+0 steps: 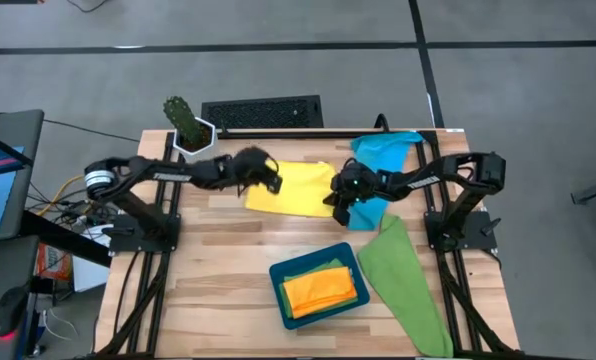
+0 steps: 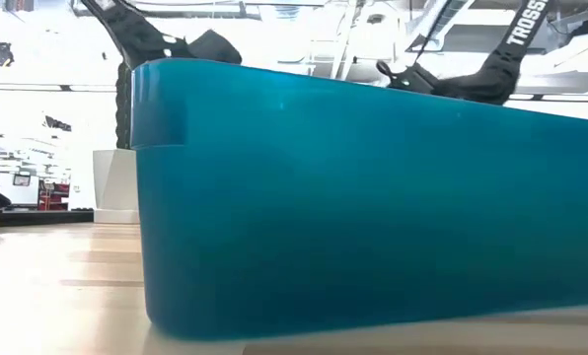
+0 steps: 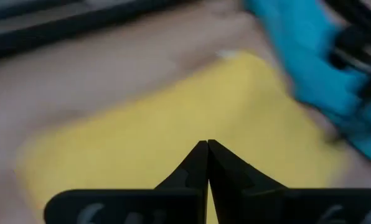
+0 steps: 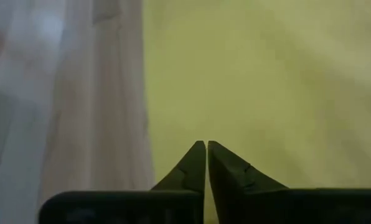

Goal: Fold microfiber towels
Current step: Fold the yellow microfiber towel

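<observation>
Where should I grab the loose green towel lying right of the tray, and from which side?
Take the green towel at its narrow far tip, just beside the right gripper, coming straight down. It lies flat, tapering to that tip near the blue towel, while its wide end drapes off the table's front edge.

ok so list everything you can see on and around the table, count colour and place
yellow towel: one, yellow, spread flat at the table's middle back, between the two hands
blue towel: one, sky-blue, crumpled at the back right, by the right arm
green towel: one, green, front right, hanging over the edge
orange towel: one, orange, folded in the tray on something green
tray: one, dark teal, front centre
potted cactus: one, green in a white pot, back left corner
black grille: one, behind the table
left hand: shut, at the yellow towel's left edge
right hand: fingers together at the yellow towel's right edge
</observation>
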Robot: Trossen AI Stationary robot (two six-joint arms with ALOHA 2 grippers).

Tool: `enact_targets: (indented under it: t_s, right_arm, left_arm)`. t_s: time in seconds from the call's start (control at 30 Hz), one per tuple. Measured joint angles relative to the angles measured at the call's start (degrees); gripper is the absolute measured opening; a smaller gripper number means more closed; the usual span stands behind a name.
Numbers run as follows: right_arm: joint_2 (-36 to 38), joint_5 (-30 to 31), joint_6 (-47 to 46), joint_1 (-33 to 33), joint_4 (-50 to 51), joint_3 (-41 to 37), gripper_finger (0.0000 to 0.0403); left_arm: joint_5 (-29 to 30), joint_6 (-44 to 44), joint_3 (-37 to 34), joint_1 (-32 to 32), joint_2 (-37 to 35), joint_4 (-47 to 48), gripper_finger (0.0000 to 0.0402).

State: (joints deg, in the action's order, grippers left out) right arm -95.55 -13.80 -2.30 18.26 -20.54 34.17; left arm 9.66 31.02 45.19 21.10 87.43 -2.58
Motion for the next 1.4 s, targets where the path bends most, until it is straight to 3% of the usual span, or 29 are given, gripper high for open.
enact_targets:
  t_s: [0.23, 0.53, 0.63, 0.93, 1.17, 1.4]
  right_arm:
    - [0.0, 0.18, -2.2, -1.56, -5.28, -4.44, 0.0012]
    - [0.0, 0.64, -2.3, -2.42, -5.71, -4.5, 0.0032]
    - [0.0, 0.68, -2.3, -2.41, -5.7, -4.5, 0.0025]
    - [0.25, 0.28, -2.29, -2.54, -5.62, -4.51, 0.0026]
    - [1.74, -6.48, 1.71, -5.49, -5.62, -4.52, 0.0033]
    - [1.49, 5.41, 8.07, -10.29, -5.67, -4.51, 0.0069]
  left_arm:
    - [3.24, 9.49, -10.13, -10.65, -1.0, -3.61, 0.0]
    - [11.09, 20.61, -15.75, -17.75, -1.06, -4.0, 0.0]
    - [14.09, 22.84, -16.47, -18.45, -1.11, -1.35, 0.0]
    - [14.65, 27.94, -19.84, -18.49, -1.33, -2.41, 0.0]
    - [14.2, 26.18, -19.76, -18.32, -1.18, -4.03, 0.0]
    - [11.31, 26.48, -19.49, -18.31, -1.6, -4.82, 0.0]
